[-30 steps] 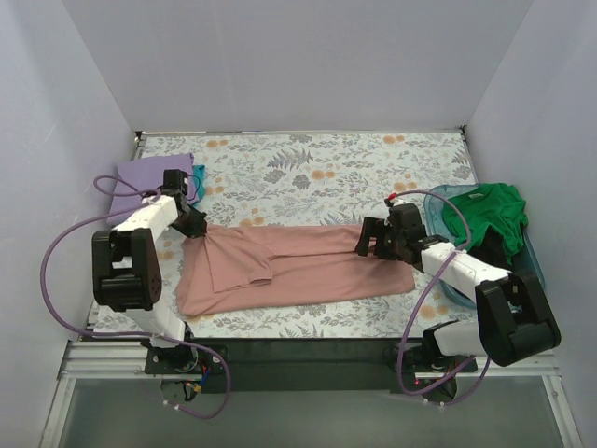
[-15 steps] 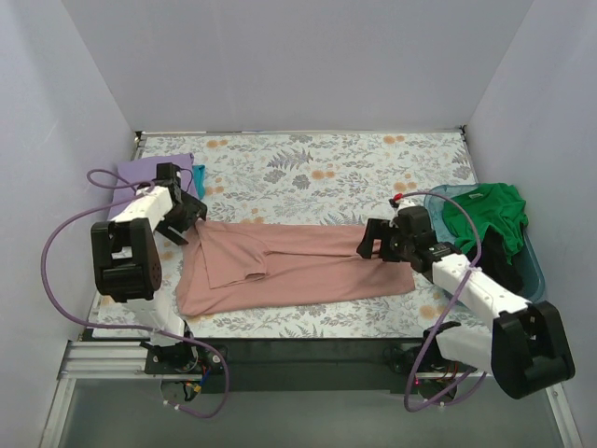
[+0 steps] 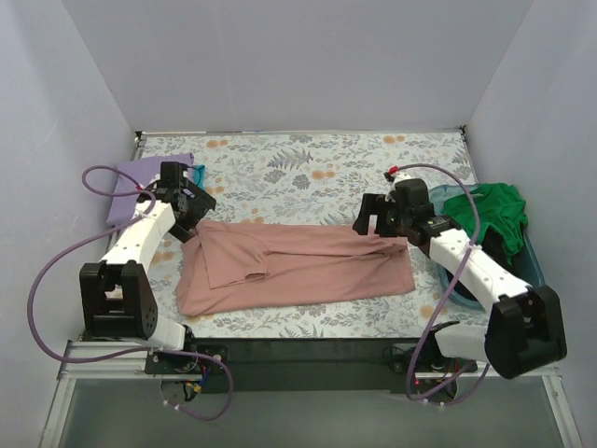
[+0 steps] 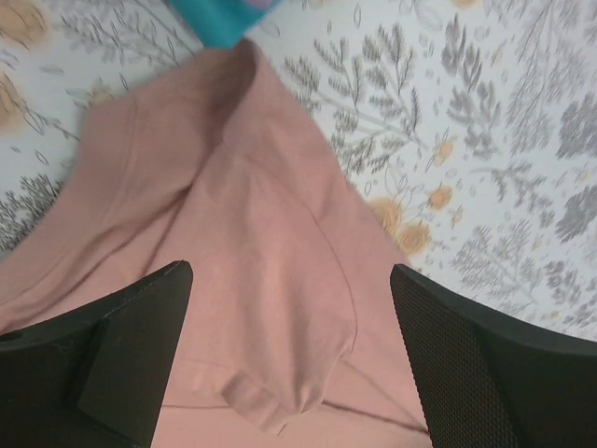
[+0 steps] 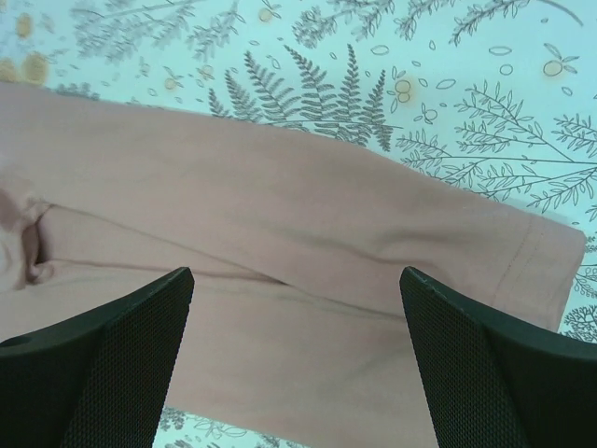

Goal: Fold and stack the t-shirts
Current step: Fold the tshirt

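A dusty pink t-shirt (image 3: 298,266) lies flat across the near middle of the table, folded into a long band with one sleeve (image 4: 266,397) turned over on top. My left gripper (image 3: 193,210) hovers open above its far left corner, with pink cloth (image 4: 252,233) showing below the jaws. Over the shirt's far right edge (image 5: 308,233), my right gripper (image 3: 370,222) is open too and holds nothing. A folded lavender t-shirt (image 3: 140,177) sits at the far left on a teal one (image 3: 198,174). A green t-shirt (image 3: 485,213) lies in the tub.
The translucent teal tub (image 3: 536,266) stands at the right edge with dark cloth (image 3: 494,250) under the green shirt. A teal cloth corner (image 4: 219,17) shows just past the pink shirt. White walls close in the flower-print table (image 3: 308,168) on three sides.
My left gripper opened and let go of the pink shirt's far left corner, then pulled back a little. My right gripper, open throughout, moved toward the far side.
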Controlling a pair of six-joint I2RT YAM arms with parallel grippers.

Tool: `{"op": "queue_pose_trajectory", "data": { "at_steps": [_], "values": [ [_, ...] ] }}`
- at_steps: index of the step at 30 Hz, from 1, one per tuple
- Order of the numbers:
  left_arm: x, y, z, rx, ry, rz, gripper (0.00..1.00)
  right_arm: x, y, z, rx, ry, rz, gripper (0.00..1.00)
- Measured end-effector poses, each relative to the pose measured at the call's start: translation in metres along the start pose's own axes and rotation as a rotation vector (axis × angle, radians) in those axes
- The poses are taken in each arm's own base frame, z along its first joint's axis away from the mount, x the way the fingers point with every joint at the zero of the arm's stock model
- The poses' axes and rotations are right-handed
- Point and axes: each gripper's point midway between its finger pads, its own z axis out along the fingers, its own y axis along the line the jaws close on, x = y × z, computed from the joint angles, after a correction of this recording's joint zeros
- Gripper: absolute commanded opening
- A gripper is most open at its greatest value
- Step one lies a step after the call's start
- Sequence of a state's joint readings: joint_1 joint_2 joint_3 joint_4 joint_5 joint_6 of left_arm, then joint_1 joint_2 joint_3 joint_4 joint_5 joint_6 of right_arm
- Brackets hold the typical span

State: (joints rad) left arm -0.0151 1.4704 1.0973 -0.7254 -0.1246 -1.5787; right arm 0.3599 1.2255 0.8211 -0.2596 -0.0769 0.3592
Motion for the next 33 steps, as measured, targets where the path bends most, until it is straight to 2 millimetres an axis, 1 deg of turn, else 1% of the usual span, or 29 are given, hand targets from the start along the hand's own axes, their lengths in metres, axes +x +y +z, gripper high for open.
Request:
{"op": "queue_pose_trajectory", "data": {
  "at_steps": [2, 4, 6, 9, 10, 11, 15, 18, 23, 26, 28, 31, 33],
  "values": [
    [0.016, -0.001, 0.000, 0.002, 0.022, 0.028, 0.88, 0.005, -0.005, 0.012, 0.022, 0.036, 0.006, 0.98],
    [0.037, -0.001, 0.003, 0.002, 0.052, 0.070, 0.88, 0.019, -0.015, 0.023, 0.056, 0.086, 0.017, 0.98],
    [0.052, 0.001, 0.006, -0.005, 0.077, 0.100, 0.88, 0.037, -0.027, 0.031, 0.091, 0.138, 0.029, 0.98],
    [0.072, 0.009, 0.016, -0.034, 0.118, 0.135, 0.89, 0.062, -0.047, 0.035, 0.144, 0.199, 0.056, 0.98],
    [0.077, 0.017, 0.023, -0.064, 0.136, 0.141, 0.89, 0.072, -0.057, 0.035, 0.168, 0.222, 0.074, 0.98],
    [0.080, 0.022, 0.027, -0.082, 0.144, 0.144, 0.89, 0.074, -0.062, 0.035, 0.180, 0.221, 0.085, 0.98],
    [0.088, 0.038, 0.036, -0.135, 0.163, 0.152, 0.89, 0.077, -0.072, 0.027, 0.197, 0.187, 0.109, 0.98],
    [0.089, 0.040, 0.037, -0.145, 0.164, 0.155, 0.89, 0.078, -0.076, 0.017, 0.207, 0.163, 0.114, 0.98],
    [0.089, 0.040, 0.037, -0.146, 0.163, 0.154, 0.89, 0.055, -0.068, 0.001, 0.173, 0.066, 0.086, 0.98],
    [0.087, 0.038, 0.034, -0.134, 0.157, 0.151, 0.89, 0.044, -0.062, -0.006, 0.152, 0.021, 0.062, 0.98],
    [0.086, 0.034, 0.028, -0.112, 0.150, 0.147, 0.89, 0.040, -0.061, -0.007, 0.149, 0.012, 0.053, 0.98],
    [0.086, 0.022, 0.016, -0.053, 0.135, 0.148, 0.89, 0.042, -0.065, -0.003, 0.159, 0.033, 0.057, 0.99],
    [0.090, 0.014, 0.006, 0.001, 0.133, 0.154, 0.90, 0.050, -0.069, 0.003, 0.167, 0.069, 0.068, 0.98]
  ]
}}
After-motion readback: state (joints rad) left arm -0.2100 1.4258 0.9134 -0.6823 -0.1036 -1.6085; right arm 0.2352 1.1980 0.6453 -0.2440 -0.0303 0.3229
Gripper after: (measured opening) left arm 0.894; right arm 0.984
